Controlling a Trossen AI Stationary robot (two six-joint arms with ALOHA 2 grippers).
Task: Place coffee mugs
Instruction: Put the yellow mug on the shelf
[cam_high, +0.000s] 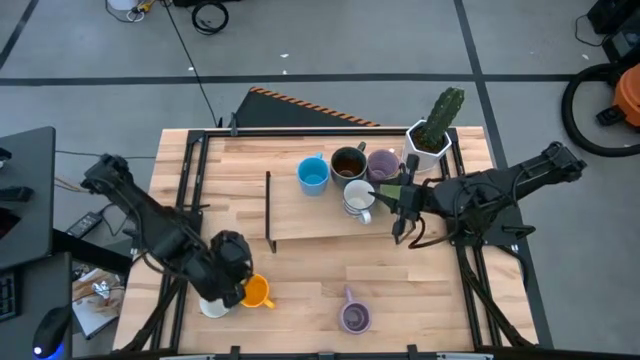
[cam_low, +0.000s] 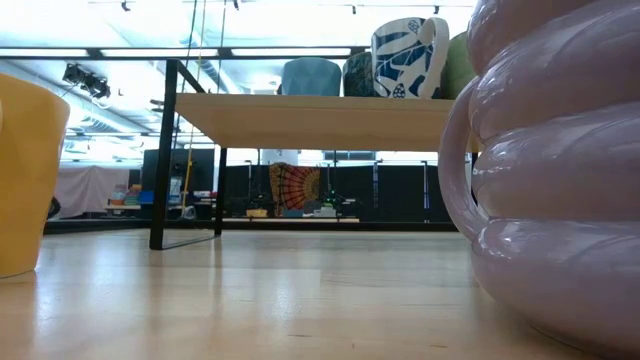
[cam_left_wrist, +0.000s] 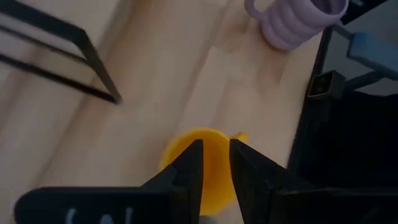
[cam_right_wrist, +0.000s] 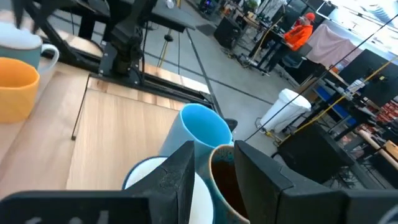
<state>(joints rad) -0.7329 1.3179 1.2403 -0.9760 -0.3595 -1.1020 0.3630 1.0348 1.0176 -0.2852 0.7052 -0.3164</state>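
Note:
On the raised wooden shelf (cam_high: 300, 225) stand a blue mug (cam_high: 313, 175), a dark brown mug (cam_high: 347, 163), a purple mug (cam_high: 382, 165) and a white patterned mug (cam_high: 358, 200). An orange mug (cam_high: 258, 292) and a white mug (cam_high: 212, 305) stand on the table at the near left. Another purple mug (cam_high: 355, 316) stands near the front edge. My left gripper (cam_left_wrist: 216, 155) hovers above the orange mug (cam_left_wrist: 205, 177), its fingers a narrow gap apart, holding nothing. My right gripper (cam_high: 400, 222) is just right of the white patterned mug, narrowly open and holding nothing.
A white hexagonal pot with a cactus (cam_high: 432, 130) stands at the shelf's far right corner. The shelf's black frame legs (cam_high: 270, 212) stand on the table. Bare tabletop (cam_high: 310, 275) lies between the orange mug and the near purple mug. A person in orange (cam_right_wrist: 298, 31) is far off in the room.

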